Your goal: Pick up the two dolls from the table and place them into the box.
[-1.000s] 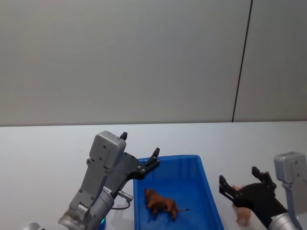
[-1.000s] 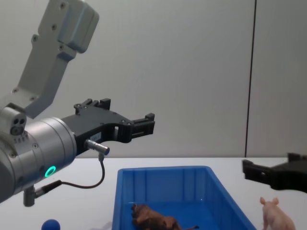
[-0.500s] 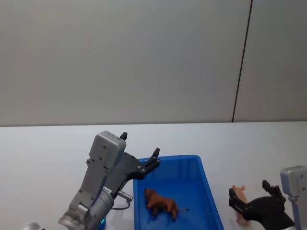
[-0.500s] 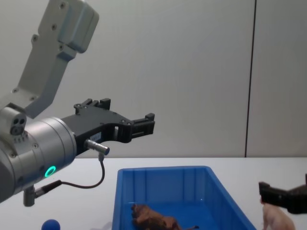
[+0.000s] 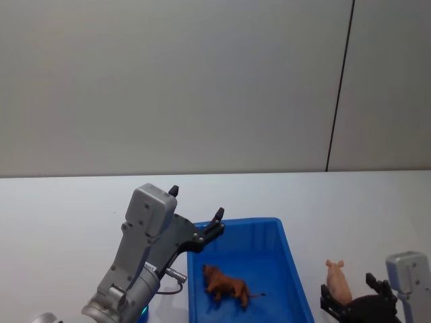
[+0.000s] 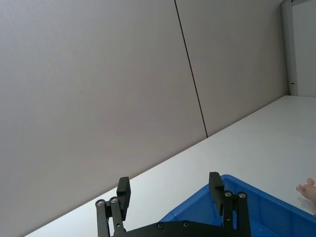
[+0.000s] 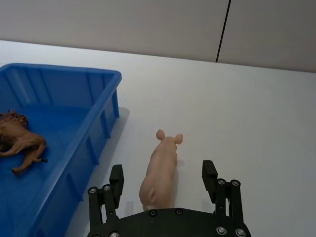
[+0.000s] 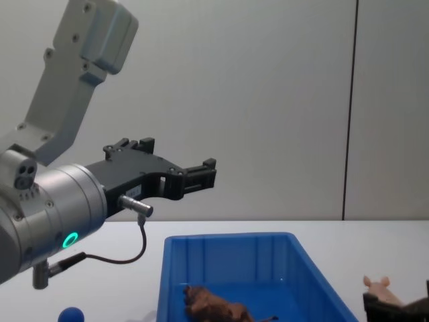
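Risk first: our right pincer point(image 7: 163, 172) stood wide open astride the pink pig point(image 7: 160, 163), which stood on the worktop point(image 7: 256, 113) just right of the box point(image 7: 106, 106), lower right in the head view. We judged that closing off-centre could tip the pig or squeeze it out sideways; whether the fingers reached low enough we could not quite tell. The brown toy lion point(image 5: 225, 286) lay inside the box, whose near wall would bar a low carry. Our left pincer point(image 5: 196, 202), wide and empty, hovered over the box's left rim. A blue toy point(image 8: 70, 314) sat lower left in the chest view.
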